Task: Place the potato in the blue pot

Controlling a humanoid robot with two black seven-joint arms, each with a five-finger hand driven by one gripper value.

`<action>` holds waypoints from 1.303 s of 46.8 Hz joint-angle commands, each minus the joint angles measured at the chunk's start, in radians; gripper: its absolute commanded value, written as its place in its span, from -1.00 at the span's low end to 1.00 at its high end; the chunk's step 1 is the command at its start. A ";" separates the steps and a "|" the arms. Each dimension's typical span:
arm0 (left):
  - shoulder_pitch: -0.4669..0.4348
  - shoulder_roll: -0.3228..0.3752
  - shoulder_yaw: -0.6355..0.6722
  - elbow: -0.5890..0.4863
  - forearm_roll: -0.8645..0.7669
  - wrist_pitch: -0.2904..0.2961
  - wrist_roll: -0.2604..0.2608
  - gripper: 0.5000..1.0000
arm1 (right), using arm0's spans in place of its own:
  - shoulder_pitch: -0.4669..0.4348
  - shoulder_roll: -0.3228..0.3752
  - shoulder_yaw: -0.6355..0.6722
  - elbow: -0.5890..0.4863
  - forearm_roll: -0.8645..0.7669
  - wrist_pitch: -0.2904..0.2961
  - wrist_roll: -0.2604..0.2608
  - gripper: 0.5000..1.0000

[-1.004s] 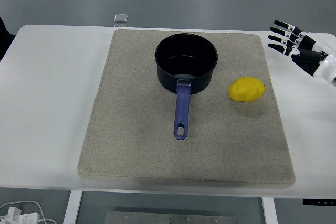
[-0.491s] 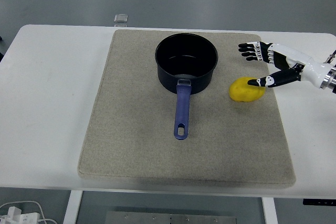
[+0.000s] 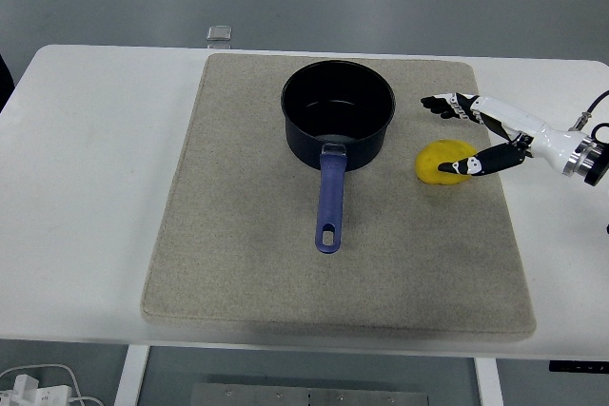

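You are still at the very start of this one: the potato (image 3: 446,162) lies on the grey mat (image 3: 238,263) to the right of the blue pot (image 3: 337,113), near it but clearly apart, and the pot stands empty with its handle pointing toward the near edge of the tabletop (image 3: 86,187). Nothing has been lifted yet. Your right robot hand (image 3: 466,135) has come in from the right edge and is spread open over the potato, with its thumb lying across the potato's top right side and the other fingers (image 3: 440,103) reaching out past its far side; it has no hold on anything, and I judge it is only bracketing the potato for a grasp. What remains is closing on it, lifting it, carrying it left over the rim and letting go inside. Compared with half a second earlier, the hand has moved a little further left and lower, so the thumb now overlaps the potato more; a second ago it was out at the table's right edge. Potato and pot have not shifted. Your left arm is out of view.
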 commanded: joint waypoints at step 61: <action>0.000 0.000 0.001 0.000 0.002 0.000 0.000 0.97 | -0.034 0.023 -0.151 -0.056 0.016 -0.252 0.000 -1.00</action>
